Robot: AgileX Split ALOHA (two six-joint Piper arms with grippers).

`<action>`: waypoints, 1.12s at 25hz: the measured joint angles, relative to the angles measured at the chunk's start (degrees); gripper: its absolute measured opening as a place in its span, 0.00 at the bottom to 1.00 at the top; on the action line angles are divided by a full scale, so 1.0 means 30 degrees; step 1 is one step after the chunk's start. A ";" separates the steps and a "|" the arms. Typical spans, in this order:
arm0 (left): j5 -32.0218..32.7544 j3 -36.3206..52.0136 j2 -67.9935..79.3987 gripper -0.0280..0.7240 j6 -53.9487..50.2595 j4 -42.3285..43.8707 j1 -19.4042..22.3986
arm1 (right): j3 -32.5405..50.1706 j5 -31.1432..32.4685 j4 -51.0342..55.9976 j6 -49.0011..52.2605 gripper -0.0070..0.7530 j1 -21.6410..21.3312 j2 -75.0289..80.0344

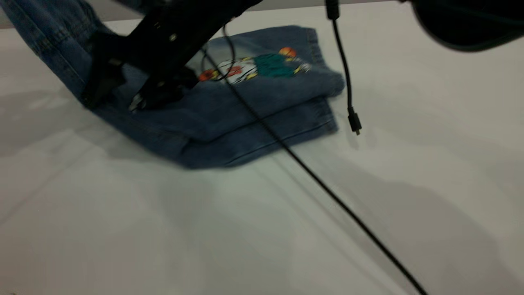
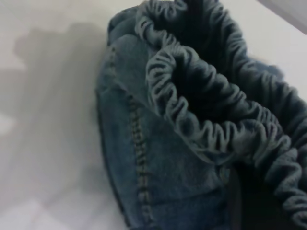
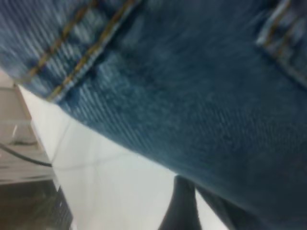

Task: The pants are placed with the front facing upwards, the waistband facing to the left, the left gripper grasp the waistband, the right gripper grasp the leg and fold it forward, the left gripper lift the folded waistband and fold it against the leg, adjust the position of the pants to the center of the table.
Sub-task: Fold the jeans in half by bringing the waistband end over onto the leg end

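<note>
Pants [image 1: 245, 110] folded, waistband [image 2: 211, 120] end cut off, claw [image 1: 139, 100] grip unclear

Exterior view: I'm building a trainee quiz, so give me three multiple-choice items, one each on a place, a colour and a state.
1. Where is the print?
A. under the pants
B. on their top layer
C. nowhere visible

2. What colour is the table?
A. white
B. black
C. green

3. The pants are:
A. rolled up
B. in one flat layer
C. folded

Answers:
1. B, the print faces up on the upper layer.
2. A, the bare tabletop is white.
3. C, one leg hem lies over the other.
</note>
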 joint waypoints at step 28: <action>0.0636 0.0000 -0.2253 0.24 -0.0734 0.0407 -0.2380 | -0.3963 0.4806 -0.6030 0.1528 0.69 -0.1904 0.1324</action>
